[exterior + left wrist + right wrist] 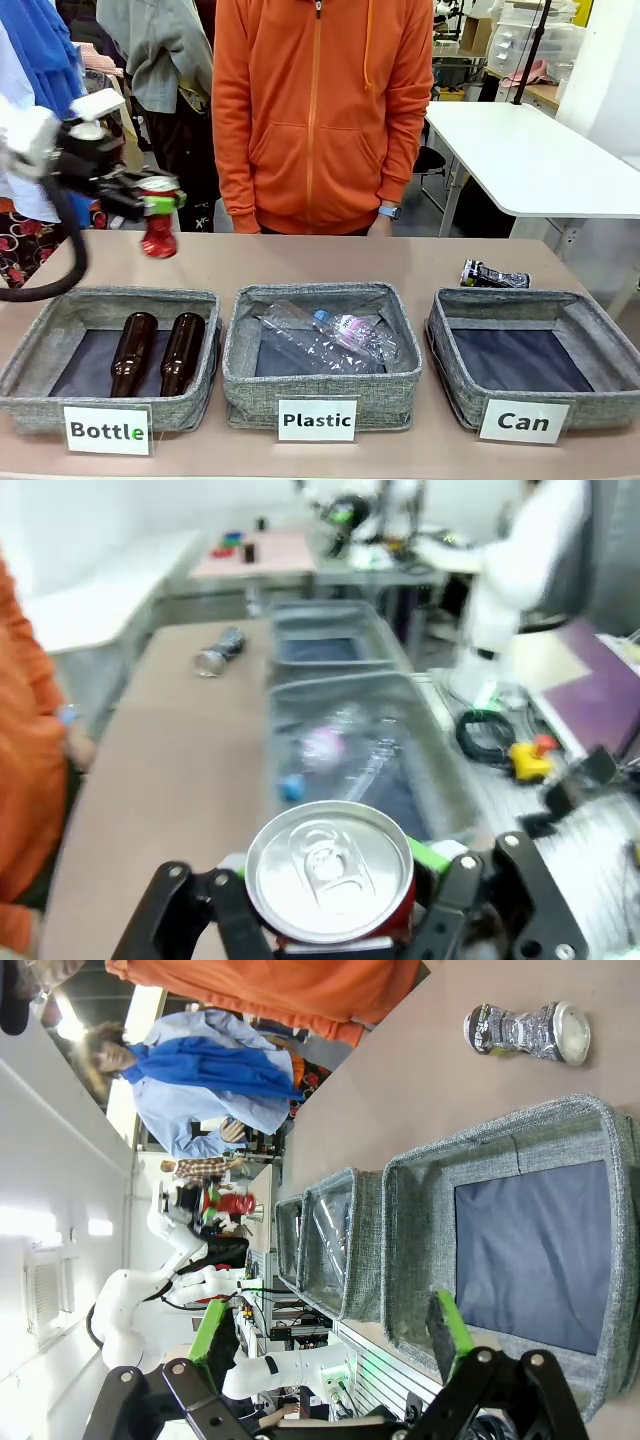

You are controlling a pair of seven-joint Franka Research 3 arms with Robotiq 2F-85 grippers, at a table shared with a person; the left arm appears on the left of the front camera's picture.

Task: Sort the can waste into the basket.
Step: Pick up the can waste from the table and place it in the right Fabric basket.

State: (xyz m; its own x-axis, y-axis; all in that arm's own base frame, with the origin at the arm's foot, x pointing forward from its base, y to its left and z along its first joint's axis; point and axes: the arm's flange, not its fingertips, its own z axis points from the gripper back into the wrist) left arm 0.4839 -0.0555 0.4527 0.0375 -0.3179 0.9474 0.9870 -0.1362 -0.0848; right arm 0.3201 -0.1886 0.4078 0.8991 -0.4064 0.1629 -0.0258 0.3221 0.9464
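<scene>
My left gripper [155, 205] is shut on the red can [159, 232], held in the air above the far left of the table; in the left wrist view the red can's silver top [329, 869] sits between the fingers. The crushed dark can [494, 276] lies on the table behind the "Can" basket [520, 421], and also shows in the left wrist view [220, 652] and the right wrist view [527, 1030]. My right gripper [330, 1345] is open off to the right of the "Can" basket [420, 1250], whose dark bottom holds nothing.
The "Bottle" bin [108, 430] holds two brown glass bottles [156, 352]. The "Plastic" bin [318, 420] holds clear plastic bottles [330, 335]. A person in an orange hoodie [320, 110] stands at the far edge, one hand [380, 224] by the table.
</scene>
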